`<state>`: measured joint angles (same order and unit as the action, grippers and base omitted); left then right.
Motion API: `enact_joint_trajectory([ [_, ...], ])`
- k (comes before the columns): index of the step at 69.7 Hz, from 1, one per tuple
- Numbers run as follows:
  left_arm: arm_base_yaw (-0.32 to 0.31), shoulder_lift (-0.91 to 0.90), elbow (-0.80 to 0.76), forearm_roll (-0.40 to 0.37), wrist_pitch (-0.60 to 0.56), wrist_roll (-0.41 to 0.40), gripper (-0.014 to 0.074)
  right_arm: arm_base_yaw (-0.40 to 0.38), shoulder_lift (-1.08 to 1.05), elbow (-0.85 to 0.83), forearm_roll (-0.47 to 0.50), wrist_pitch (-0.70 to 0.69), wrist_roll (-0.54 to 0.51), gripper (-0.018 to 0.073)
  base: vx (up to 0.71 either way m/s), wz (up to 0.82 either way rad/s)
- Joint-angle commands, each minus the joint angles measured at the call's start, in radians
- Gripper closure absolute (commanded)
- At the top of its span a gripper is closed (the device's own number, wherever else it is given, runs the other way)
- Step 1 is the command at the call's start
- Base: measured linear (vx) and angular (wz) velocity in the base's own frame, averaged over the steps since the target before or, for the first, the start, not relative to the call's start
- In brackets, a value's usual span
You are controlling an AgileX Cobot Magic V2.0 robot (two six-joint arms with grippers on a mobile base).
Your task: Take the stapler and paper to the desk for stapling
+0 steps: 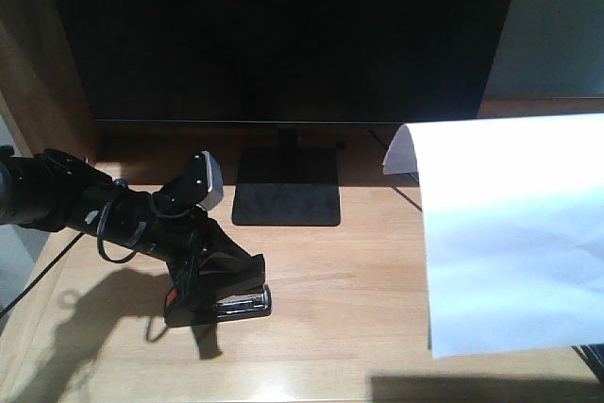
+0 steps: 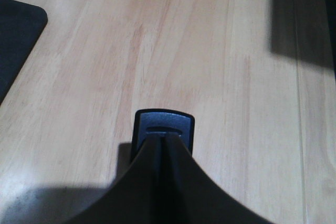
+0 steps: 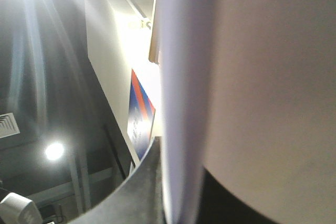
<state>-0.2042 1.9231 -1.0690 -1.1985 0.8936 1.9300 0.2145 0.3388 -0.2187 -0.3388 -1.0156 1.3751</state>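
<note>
the stapler (image 1: 234, 302) lies on the tabletop (image 1: 368, 271) toward its front left, pinched in the left tool (image 1: 203, 282), whose arm (image 1: 85, 200) reaches in low from the left edge. the paper (image 1: 514, 233) hangs over the right side, clamped at its edge in the right tool (image 3: 178, 203).

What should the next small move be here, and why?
Probably the right end effector should carry the paper lower and leftward toward the stapler. The left end effector holds the stapler down at the desk, while the paper is off to the right, apart from it, with no edge in its mouth yet.
</note>
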Motion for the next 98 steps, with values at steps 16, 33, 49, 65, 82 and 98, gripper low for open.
enact_joint_trajectory([
  [16, -0.004, -0.044, -0.024, -0.050, 0.031, 0.001, 0.0603, -0.008, 0.035, -0.030, 0.129, -0.026, -0.043, 0.0562, 0.00, 0.00],
  [33, -0.004, -0.044, -0.024, -0.050, 0.031, 0.001, 0.0603, -0.008, 0.156, -0.030, 0.243, -0.087, -0.106, 0.0562, 0.00, 0.00],
  [49, -0.004, -0.044, -0.024, -0.050, 0.031, 0.001, 0.0603, -0.008, 0.364, -0.050, 0.241, -0.252, -0.106, 0.0562, 0.00, 0.00],
  [65, -0.004, -0.044, -0.024, -0.050, 0.031, 0.001, 0.0603, -0.008, 0.593, -0.132, 0.161, -0.324, -0.106, 0.0562, 0.00, 0.00],
  [82, -0.004, -0.044, -0.024, -0.050, 0.031, 0.001, 0.0603, -0.021, 0.782, -0.195, 0.104, -0.330, -0.098, 0.0562, 0.00, 0.00],
  [98, -0.004, -0.044, -0.024, -0.050, 0.031, 0.001, 0.0603, -0.257, 0.863, -0.241, -0.205, -0.330, 0.113, 0.0562, 0.00, 0.00],
])
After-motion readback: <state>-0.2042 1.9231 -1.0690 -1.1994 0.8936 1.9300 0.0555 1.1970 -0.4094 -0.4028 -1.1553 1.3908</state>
